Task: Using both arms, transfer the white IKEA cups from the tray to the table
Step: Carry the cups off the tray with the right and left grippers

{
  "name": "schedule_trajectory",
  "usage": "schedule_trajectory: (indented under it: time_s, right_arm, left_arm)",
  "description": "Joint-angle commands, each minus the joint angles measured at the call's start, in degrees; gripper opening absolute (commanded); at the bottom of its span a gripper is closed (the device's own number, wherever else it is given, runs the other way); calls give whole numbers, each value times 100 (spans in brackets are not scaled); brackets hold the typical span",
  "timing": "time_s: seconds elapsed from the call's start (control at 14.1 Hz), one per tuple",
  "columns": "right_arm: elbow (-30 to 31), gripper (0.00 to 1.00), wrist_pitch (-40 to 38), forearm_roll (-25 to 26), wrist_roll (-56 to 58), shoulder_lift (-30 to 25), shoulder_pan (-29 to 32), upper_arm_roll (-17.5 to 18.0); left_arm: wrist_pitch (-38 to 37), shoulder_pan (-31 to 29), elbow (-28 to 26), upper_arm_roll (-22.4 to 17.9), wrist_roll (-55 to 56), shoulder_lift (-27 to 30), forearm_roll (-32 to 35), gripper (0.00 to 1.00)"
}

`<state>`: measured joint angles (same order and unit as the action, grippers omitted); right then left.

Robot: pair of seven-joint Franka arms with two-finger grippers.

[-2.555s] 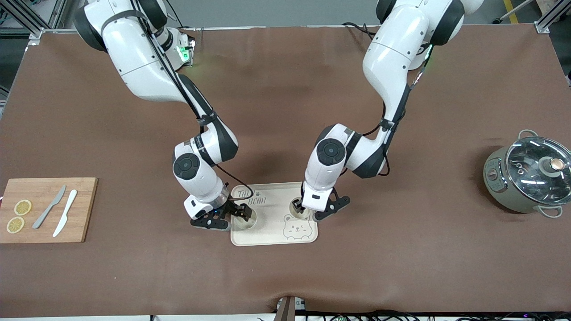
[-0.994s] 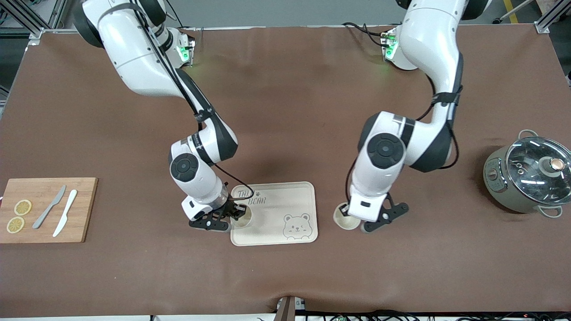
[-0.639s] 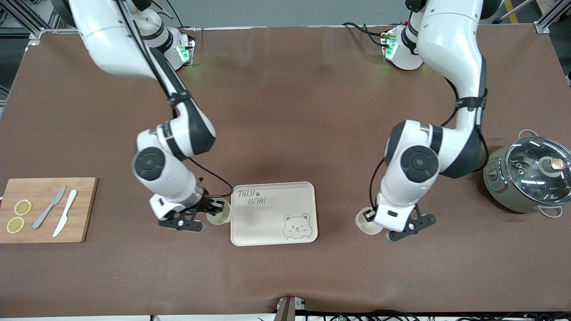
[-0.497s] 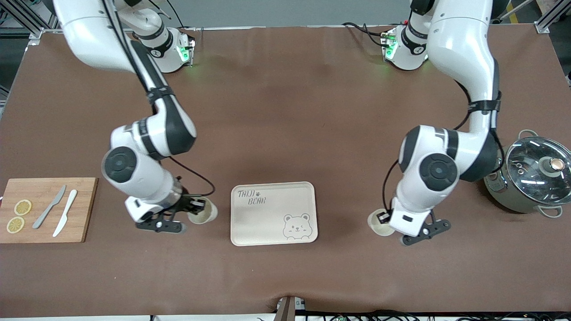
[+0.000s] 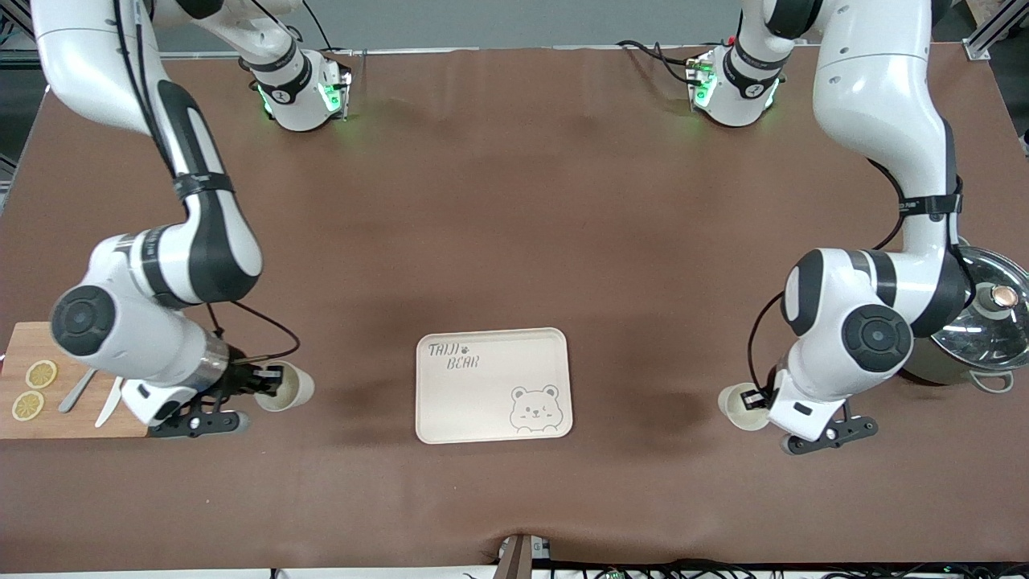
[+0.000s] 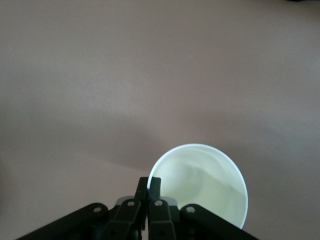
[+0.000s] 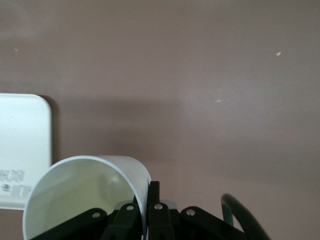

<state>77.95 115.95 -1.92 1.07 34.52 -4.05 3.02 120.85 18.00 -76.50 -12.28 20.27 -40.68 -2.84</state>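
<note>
- Left gripper (image 5: 754, 397): jaws pinch the rim of one white cup (image 5: 738, 407), held over the bench (image 5: 514, 201) near the pot (image 5: 977, 322).
- Right gripper (image 5: 259, 383): jaws pinch the other white cup (image 5: 287, 387), over the bench between the cutting board (image 5: 48, 402) and the tray (image 5: 492, 384).

Two plain off-white round cups (image 5: 291, 386) (image 5: 738, 406), pale cream inside. Beige rectangular tray (image 5: 493, 384) printed with a bear face and dark lettering. Matte brown bench (image 5: 514, 201). Light wooden cutting board (image 5: 20, 406) bearing yellow lemon slices (image 5: 34, 389). Sage-green pot (image 5: 977, 326) under a glass lid.
</note>
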Motion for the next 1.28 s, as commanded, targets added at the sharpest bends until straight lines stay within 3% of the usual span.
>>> schedule_trajectory:
  time_s: [0.0, 0.21, 0.5, 0.78, 0.99, 1.21]
  right_arm:
    - [-52, 0, -38, -159, 708, 37, 387, 102]
    - [-43, 0, 137, -546, 1472, 220, 633, 84]
    - [-8, 0, 769, -564, 2019, 633, 748, 75]
    - [-8, 0, 1770, -564, 2098, 1319, 722, 75]
    - [-8, 0, 2037, -564, 2160, 1539, 695, 75]
    - [-8, 0, 2081, -555, 2151, 1575, 695, 75]
  left_arm:
    - [762, -200, -566, 15, -505, 87, -67, 0]
    - [1624, -420, -1049, 15, -962, 69, -67, 0]
    - [2197, -719, -1305, 15, -1472, 52, -67, 0]
    - [2330, -912, -1358, 32, -1684, -1, -67, 0]
    - [2330, -921, -1359, 32, -1693, -28, -93, 0]
    - [2330, -921, -1350, 32, -1693, -63, -120, 28]
